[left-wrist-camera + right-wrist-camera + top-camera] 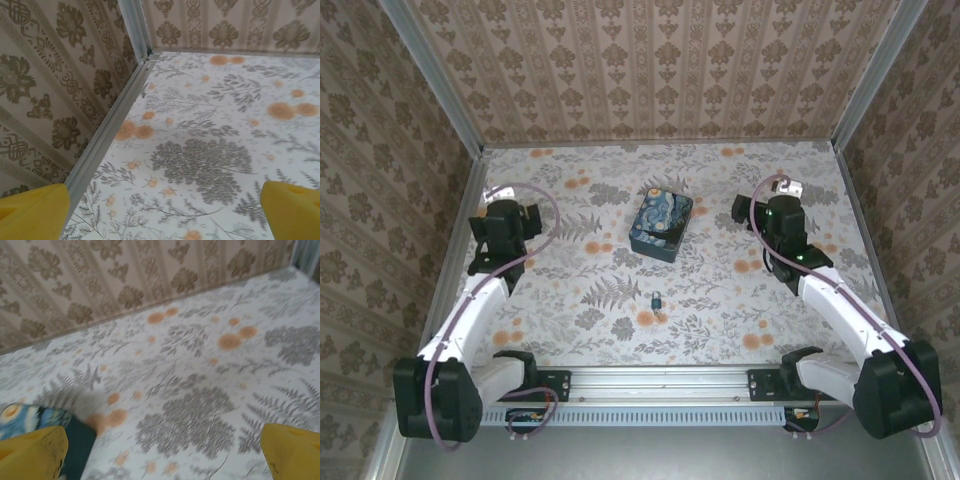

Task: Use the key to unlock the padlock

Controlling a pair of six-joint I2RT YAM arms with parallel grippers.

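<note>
The tiny dark padlock (658, 300) lies on the floral table, in front of the starry-night box and between the two arms. The key is out of view. My left gripper (507, 213) hovers at the left side of the table, far from the padlock. Its yellow fingers (32, 212) stand wide open over bare cloth, with the left gripper (162, 220) holding nothing. My right gripper (767, 207) is to the right of the box and is also open and empty. In the right wrist view the right gripper (162, 455) frames bare tablecloth.
The starry-night box (661, 224) sits at the table's middle; its corner (30, 420) shows beside my right gripper's left finger. Patterned walls enclose the table, and a metal rail (107, 130) runs along the left wall.
</note>
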